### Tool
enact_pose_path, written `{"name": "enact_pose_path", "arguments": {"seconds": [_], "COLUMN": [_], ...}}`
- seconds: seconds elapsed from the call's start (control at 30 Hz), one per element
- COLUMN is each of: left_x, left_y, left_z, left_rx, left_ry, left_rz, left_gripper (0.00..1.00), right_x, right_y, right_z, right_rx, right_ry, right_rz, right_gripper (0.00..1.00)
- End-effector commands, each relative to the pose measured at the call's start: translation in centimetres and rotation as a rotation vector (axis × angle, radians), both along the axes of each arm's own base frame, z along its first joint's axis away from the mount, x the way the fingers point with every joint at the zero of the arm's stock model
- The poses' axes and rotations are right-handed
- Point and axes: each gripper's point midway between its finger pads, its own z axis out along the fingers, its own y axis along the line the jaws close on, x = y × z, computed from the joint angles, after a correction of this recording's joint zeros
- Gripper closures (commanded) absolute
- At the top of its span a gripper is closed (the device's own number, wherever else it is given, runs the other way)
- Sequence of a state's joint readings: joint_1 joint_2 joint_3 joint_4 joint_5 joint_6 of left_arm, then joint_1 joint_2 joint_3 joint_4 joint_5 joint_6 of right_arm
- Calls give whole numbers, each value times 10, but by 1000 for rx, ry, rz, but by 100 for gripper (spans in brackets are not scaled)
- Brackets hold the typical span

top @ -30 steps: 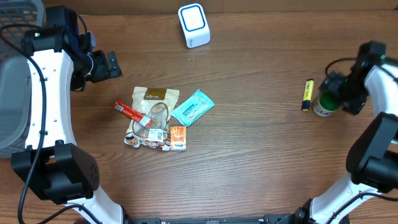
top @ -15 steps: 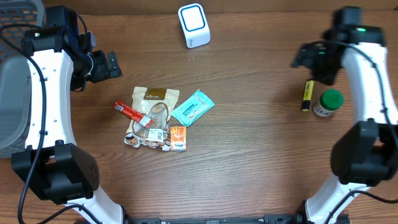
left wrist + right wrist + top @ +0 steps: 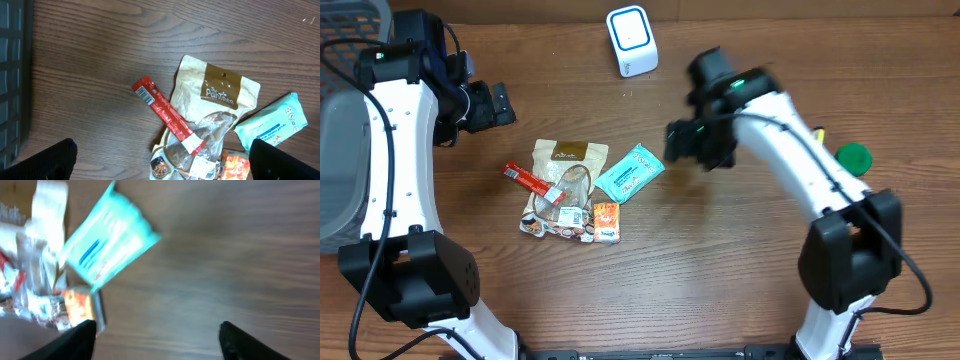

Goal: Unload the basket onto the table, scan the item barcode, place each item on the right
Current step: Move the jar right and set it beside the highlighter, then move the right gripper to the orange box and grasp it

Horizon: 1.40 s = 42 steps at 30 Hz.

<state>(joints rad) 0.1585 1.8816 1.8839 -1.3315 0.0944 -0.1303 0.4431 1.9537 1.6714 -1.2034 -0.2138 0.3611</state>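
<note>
Several packaged items lie in a pile left of centre: a beige pouch (image 3: 570,153) (image 3: 220,92), a red stick pack (image 3: 530,181) (image 3: 167,116) with a barcode at its end, a teal wipes pack (image 3: 629,172) (image 3: 107,242), a small orange box (image 3: 607,222) (image 3: 80,305) and a clear snack bag (image 3: 563,203). A white scanner (image 3: 631,40) stands at the back. My right gripper (image 3: 686,141) (image 3: 157,340) hovers open just right of the teal pack, nothing between its fingers. My left gripper (image 3: 500,104) (image 3: 162,162) hangs open up and to the left of the pile, empty.
A grey basket (image 3: 342,120) (image 3: 12,75) stands at the left edge. A green-lidded bottle (image 3: 853,157) sits at the right, with a yellow item (image 3: 819,131) beside it mostly hidden by my right arm.
My right arm has swung from the bottle at the right edge leftward across the table to beside the teal pack. The left arm has not moved.
</note>
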Motion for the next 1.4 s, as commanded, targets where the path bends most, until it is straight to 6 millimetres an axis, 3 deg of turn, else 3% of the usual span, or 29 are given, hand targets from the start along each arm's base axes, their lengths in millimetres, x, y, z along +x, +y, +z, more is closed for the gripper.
{"name": "enact_pose_path", "arguments": {"seconds": [0.0,0.1,0.3,0.43,0.7,1.23,1.37], "left_x": [0,0,0,0,0,0,0], "left_y": [-4,-4,-4,-4,-4,-4,-4], "left_z": [1,1,1,1,1,1,1], "left_rx": [-3,-3,-3,-3,-3,-3,-3], "left_ry": [-6,-6,-6,-6,-6,-6,-6], "left_rz": [-20,-20,-20,-20,-20,-20,-20], "left_gripper": [0,0,0,0,0,0,0], "right_x": [-26,-47,-69,-80,-87,-79,-80], "right_y": [25,45,74,90,116,113,112], "right_z": [-8,-23,-47,-62,-70,-80,-91], "right_rx": [-4,-11,6,29,81,64,79], "right_ry": [23,46,36,17,-40,-74,-74], "right_rz": [69,93,113,127,169,92,61], "right_gripper": [27,30,48,55,58,67,75]}}
